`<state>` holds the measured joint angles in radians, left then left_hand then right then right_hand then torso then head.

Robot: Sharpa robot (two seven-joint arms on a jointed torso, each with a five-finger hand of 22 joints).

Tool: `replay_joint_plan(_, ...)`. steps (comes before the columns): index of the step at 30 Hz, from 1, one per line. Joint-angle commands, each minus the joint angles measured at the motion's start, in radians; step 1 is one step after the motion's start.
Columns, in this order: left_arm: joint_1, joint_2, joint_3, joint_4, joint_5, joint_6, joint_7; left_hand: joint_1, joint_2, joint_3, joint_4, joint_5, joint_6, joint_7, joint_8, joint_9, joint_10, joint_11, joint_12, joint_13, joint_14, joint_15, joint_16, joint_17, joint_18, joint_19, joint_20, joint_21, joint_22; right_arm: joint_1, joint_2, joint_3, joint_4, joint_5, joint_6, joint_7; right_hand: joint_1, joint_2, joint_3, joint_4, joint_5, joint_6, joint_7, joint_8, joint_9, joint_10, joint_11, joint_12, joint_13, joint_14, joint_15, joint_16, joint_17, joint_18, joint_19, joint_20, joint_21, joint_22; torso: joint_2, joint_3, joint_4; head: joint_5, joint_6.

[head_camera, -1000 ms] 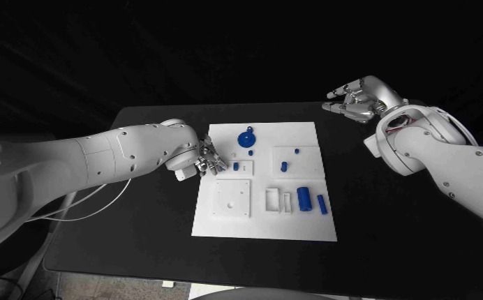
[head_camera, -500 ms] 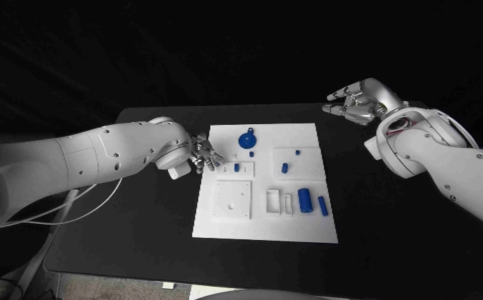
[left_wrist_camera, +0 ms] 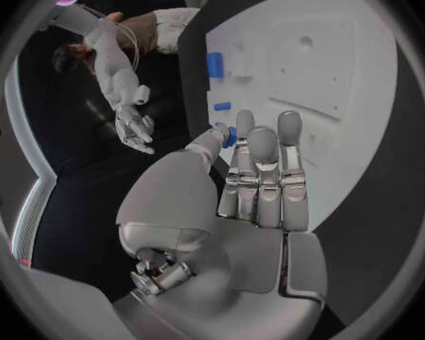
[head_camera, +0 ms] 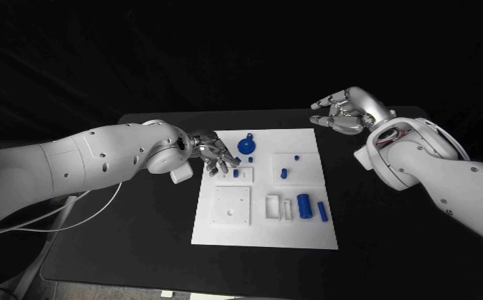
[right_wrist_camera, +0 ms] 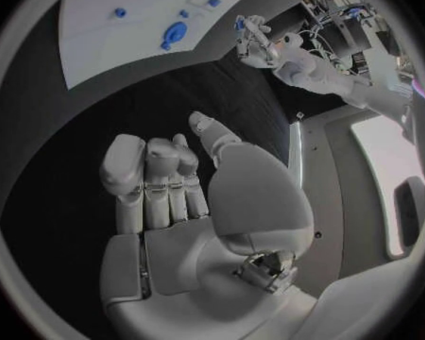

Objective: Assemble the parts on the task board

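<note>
The white task board (head_camera: 314, 234) lies mid-table with several blue parts on it. A blue disc (head_camera: 246, 144) stands near its far edge, a small peg (head_camera: 236, 172) left of centre, and two blue cylinders (head_camera: 304, 202) near the right side. My left hand (head_camera: 212, 153) hovers over the board's far left part, fingers closed on a small blue peg. In the left wrist view a small blue part (left_wrist_camera: 230, 136) sits pinched between thumb and first finger. My right hand (head_camera: 343, 112) hangs off the board's far right corner, fingers loosely apart, holding nothing.
A square recessed plate (head_camera: 230, 203) and a small white frame (head_camera: 273, 206) sit in the board's near half. Black table (head_camera: 141, 244) runs on both sides of the board. The right forearm (head_camera: 423, 160) reaches along the table's right side.
My left hand has risen, staying over the board's far left part. My right hand has come a little closer to the board's far corner.
</note>
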<state>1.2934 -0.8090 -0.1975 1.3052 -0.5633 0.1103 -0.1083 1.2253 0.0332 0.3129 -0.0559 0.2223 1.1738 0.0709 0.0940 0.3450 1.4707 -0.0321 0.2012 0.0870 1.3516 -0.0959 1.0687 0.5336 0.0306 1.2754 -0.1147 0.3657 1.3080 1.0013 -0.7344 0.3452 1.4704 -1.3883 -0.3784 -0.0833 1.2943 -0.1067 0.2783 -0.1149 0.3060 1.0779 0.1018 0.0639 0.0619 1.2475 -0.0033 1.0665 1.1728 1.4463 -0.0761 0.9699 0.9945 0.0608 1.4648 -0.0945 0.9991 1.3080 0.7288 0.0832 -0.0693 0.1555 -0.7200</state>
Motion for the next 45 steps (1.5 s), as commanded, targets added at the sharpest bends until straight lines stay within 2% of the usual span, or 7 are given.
replay_joint_plan(1, 0.001, -0.002, 0.001, 0.015, 0.147, 0.186, 0.166, 0.016, 0.011, 0.113, -0.12, -0.011, 0.028, -0.021, -0.009, 0.005, 0.034, 0.002, -0.006, -0.002, -0.008, 0.002, -0.002, 0.0, 0.017, -0.013, 0.001, -0.007, 0.015, -0.006, 0.0, -0.009, 0.032, -0.074, 0.023, 0.134, 0.002, 0.005, 0.01, -0.042, 0.004, 0.01, 0.002, -0.003, 0.0, 0.005, 0.0, 0.007, 0.004, -0.002, 0.001, 0.003, 0.002, 0.006, 0.025, 0.001, 0.006, 0.132, 0.0, -0.0005, 0.0007, 0.0, 0.012)
replay_joint_plan(9, 0.001, -0.008, 0.001, 0.03, 0.26, 0.352, 0.216, 0.017, 0.016, 0.102, -0.122, -0.017, 0.029, -0.02, -0.022, 0.015, 0.033, 0.003, -0.012, -0.001, -0.019, 0.004, 0.005, 0.008, 0.014, -0.024, 0.003, -0.017, 0.016, -0.009, 0.004, -0.048, 0.092, -0.163, 0.047, 0.181, -0.007, 0.022, 0.007, -0.1, -0.008, 0.015, 0.001, -0.003, 0.0, 0.005, 0.0, 0.004, 0.003, -0.002, 0.001, -0.001, 0.001, 0.003, 0.022, 0.0, 0.009, 0.131, 0.0, 0.0015, -0.0004, 0.0, 0.024)
replay_joint_plan(17, 0.001, -0.007, -0.001, 0.027, 0.308, 0.399, 0.208, -0.014, 0.008, 0.108, -0.128, 0.064, 0.035, -0.025, -0.018, 0.042, 0.034, 0.002, -0.003, 0.004, -0.023, 0.002, 0.016, 0.015, 0.012, -0.027, 0.0, -0.015, 0.018, -0.015, 0.0, -0.072, 0.157, -0.211, 0.043, 0.191, -0.013, 0.02, -0.012, -0.113, -0.003, 0.007, 0.002, -0.003, 0.0, 0.004, 0.001, 0.001, -0.001, -0.002, 0.002, -0.005, -0.001, 0.003, 0.021, 0.0, 0.007, 0.131, 0.0, 0.0001, -0.0008, 0.001, 0.021)
replay_joint_plan(24, 0.001, -0.003, -0.002, 0.026, 0.295, 0.372, 0.191, -0.116, 0.017, 0.139, -0.157, 0.16, 0.013, -0.041, 0.018, 0.226, 0.034, -0.009, 0.042, 0.026, -0.022, -0.005, 0.029, 0.021, 0.006, -0.027, -0.005, -0.012, 0.016, -0.025, -0.01, -0.083, 0.208, -0.219, 0.069, 0.211, -0.009, 0.022, -0.058, -0.113, 0.034, 0.002, 0.003, -0.002, 0.0, 0.002, 0.001, -0.004, -0.005, -0.002, 0.002, -0.008, -0.004, 0.003, 0.02, 0.0, 0.003, 0.13, 0.0, -0.0004, -0.0004, -0.001, 0.021)
replay_joint_plan(29, 0.001, -0.001, -0.003, 0.028, 0.277, 0.361, 0.186, -0.216, 0.03, 0.183, -0.203, 0.222, -0.02, -0.054, 0.067, 0.444, 0.022, -0.016, 0.114, 0.068, -0.025, -0.014, 0.053, 0.031, -0.004, -0.025, -0.014, -0.011, 0.018, -0.029, -0.013, -0.089, 0.224, -0.221, 0.085, 0.215, -0.007, 0.03, -0.09, -0.115, 0.041, -0.002, 0.004, -0.003, 0.0, -0.001, 0.002, -0.007, -0.007, -0.003, 0.003, -0.009, -0.004, 0.003, 0.02, 0.001, -0.002, 0.129, 0.0, -0.0012, -0.0009, -0.002, 0.022)
replay_joint_plan(33, 0.001, 0.001, -0.003, 0.03, 0.255, 0.353, 0.184, -0.242, 0.026, 0.193, -0.219, 0.257, -0.005, -0.06, 0.032, 0.549, 0.013, -0.02, 0.159, 0.096, -0.026, -0.017, 0.072, 0.032, -0.006, -0.027, -0.017, -0.003, 0.018, -0.03, -0.014, -0.091, 0.229, -0.222, 0.091, 0.214, -0.01, 0.03, -0.104, -0.112, 0.051, -0.003, 0.003, -0.002, 0.0, -0.002, 0.001, -0.008, -0.007, -0.003, 0.003, -0.01, -0.005, 0.003, 0.019, 0.001, -0.004, 0.129, 0.001, -0.0008, 0.0007, -0.002, 0.024)
replay_joint_plan(45, 0.001, 0.001, -0.004, 0.035, 0.227, 0.339, 0.197, -0.242, 0.012, 0.199, -0.211, 0.28, 0.019, -0.064, -0.015, 0.628, 0.004, -0.022, 0.195, 0.113, -0.035, -0.02, 0.1, 0.034, -0.009, -0.036, -0.021, 0.014, 0.018, -0.031, -0.013, -0.099, 0.226, -0.217, 0.138, 0.199, -0.016, 0.041, -0.171, -0.088, 0.073, -0.007, 0.003, -0.002, 0.0, -0.005, 0.002, -0.009, -0.009, -0.004, 0.004, -0.012, -0.006, 0.005, 0.019, 0.002, -0.013, 0.127, 0.001, -0.0016, -0.001, -0.004, 0.026)
